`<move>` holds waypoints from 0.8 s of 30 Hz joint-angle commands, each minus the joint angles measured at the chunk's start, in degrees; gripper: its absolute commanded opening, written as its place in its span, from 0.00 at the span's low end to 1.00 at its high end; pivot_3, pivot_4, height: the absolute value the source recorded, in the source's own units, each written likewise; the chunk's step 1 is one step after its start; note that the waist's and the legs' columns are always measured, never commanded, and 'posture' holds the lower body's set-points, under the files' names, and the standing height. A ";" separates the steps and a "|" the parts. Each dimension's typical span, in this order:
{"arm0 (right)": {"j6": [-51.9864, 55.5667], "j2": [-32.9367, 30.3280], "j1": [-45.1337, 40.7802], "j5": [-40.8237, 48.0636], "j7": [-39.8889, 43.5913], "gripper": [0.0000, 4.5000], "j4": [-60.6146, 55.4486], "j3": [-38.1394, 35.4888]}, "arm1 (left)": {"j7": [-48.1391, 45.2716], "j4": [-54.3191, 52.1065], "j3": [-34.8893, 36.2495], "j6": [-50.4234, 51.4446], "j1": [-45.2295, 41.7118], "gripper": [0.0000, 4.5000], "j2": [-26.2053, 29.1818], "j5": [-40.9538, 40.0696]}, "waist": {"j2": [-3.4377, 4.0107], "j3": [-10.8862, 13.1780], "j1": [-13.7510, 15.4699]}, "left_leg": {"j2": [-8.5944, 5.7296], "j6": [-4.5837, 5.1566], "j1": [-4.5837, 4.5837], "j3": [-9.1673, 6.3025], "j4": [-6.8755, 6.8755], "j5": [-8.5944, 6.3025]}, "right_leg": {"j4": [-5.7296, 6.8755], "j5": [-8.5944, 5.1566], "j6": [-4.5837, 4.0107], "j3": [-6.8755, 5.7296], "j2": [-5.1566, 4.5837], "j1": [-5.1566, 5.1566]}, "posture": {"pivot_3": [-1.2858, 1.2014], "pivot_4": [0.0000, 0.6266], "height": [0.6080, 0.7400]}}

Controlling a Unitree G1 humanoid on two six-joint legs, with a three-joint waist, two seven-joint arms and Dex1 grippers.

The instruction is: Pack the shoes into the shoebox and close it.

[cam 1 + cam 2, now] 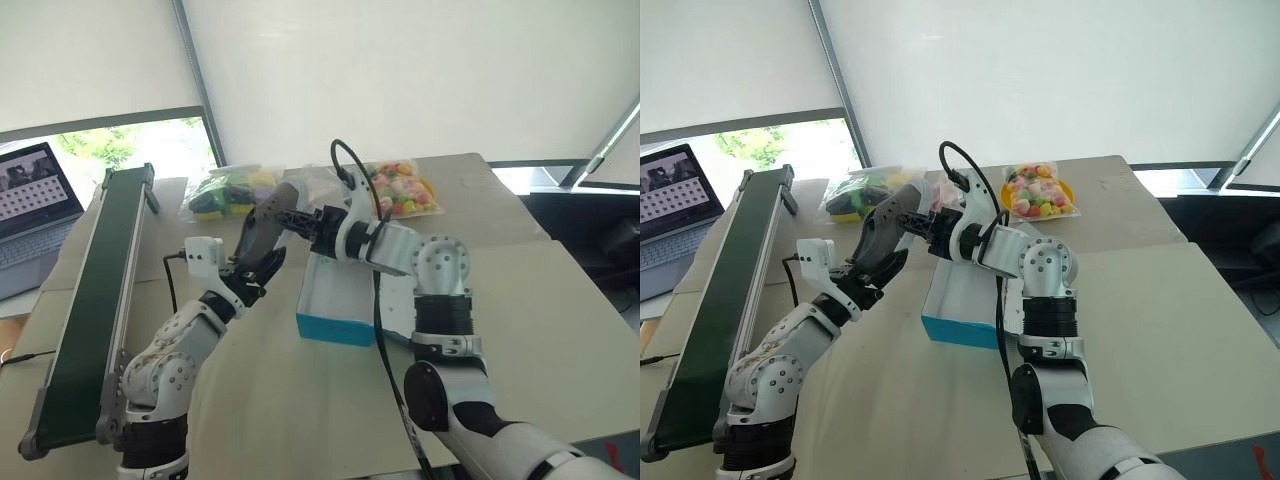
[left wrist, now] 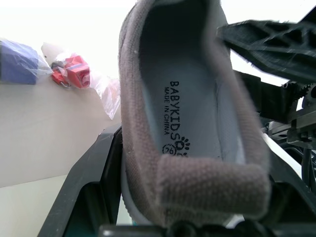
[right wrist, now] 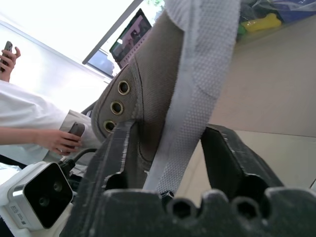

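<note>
Left eye view: one shoe [image 1: 262, 232] held just left of one open shoebox [image 1: 338, 300], pinched by left gripper [image 1: 256, 272] and right gripper [image 1: 296, 219]; two clear bags beyond.

open shoebox [image 1: 335, 325] unobstructed beside conveyor [image 1: 90, 310]

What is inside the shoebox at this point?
The visible part of the shoebox interior is bare white, with no shoe seen. The right arm covers its far end, so that part cannot be checked. The shoe is held above the table, left of the box.
</note>
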 commanded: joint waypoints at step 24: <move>-0.66 -8.53 -8.45 2.46 -15.67 0.03 -0.34 -9.42 | -3.87 -1.31 -5.51 -3.39 3.07 0.99 4.72 8.24 | 0.17 0.02 0.28 | 0.01 0.01 -0.10 -0.01 -0.02 0.00 | 0.01 0.00 0.00 -0.08 0.09 -0.03 | 0.52 0.24 0.24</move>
